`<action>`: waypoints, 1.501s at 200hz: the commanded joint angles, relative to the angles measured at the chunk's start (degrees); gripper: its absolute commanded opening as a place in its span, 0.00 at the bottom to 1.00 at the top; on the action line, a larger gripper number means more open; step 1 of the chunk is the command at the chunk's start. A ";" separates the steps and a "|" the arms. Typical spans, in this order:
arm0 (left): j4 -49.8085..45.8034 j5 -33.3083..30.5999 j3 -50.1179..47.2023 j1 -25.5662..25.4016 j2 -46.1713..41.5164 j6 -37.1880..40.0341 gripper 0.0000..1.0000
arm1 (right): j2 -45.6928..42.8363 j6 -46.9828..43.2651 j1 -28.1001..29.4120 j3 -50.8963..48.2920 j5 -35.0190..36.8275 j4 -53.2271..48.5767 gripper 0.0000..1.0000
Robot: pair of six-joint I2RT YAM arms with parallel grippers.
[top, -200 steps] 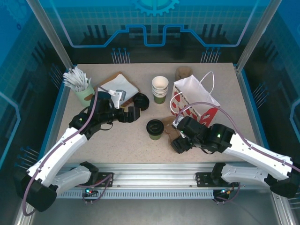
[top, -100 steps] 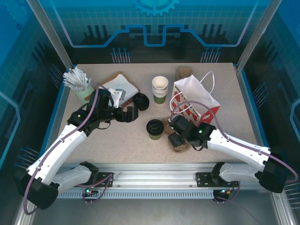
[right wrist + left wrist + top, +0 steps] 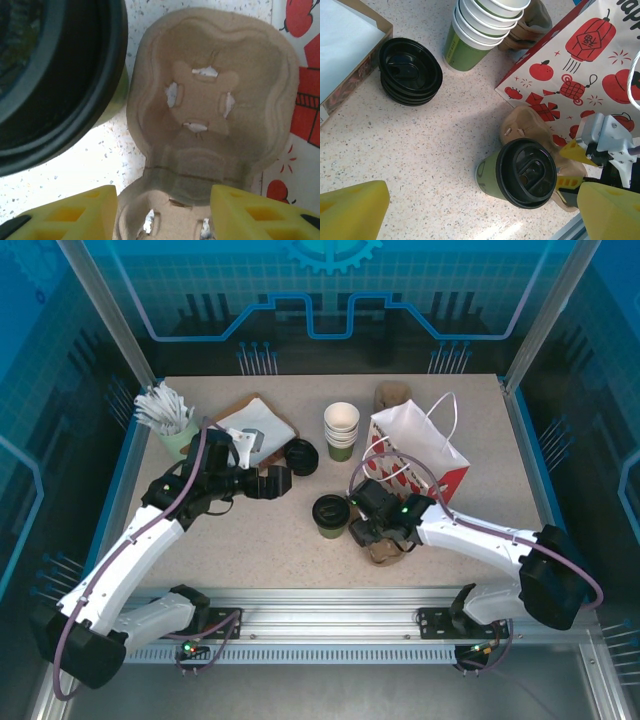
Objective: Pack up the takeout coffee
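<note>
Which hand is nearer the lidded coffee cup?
Right. The right hand sits right of the cup, over the cardboard carrier; left hand farther up-left, by the lid stack.

Lidded coffee cup (image 3: 527,172) stands just left of the cup carrier (image 3: 527,120); paper bag (image 3: 580,55) behind them, cup stack (image 3: 480,25) farther back.

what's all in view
green paper cup with black plastic lid: 1, green, centre
stack of lidless green paper cups: 1, green, behind it
pile of black plastic lids: 1, black, beside stack
white paper bag, red prints: 1, white, right
brown pulp cup carriers: 2+, brown, one against bag, rest at back
mint cup of white sticks: 1, mint, back left
brown tray of white paper: 1, brown, back left
left end effector: 1, yellow-fingered, open
right end effector: 1, yellow-fingered, astride carrier
</note>
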 commanded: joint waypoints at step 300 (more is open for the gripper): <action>2.17 4.10 -1.37 0.78 -1.78 -0.05 0.97 | 6.74 2.78 -7.80 4.62 -6.15 -6.01 0.47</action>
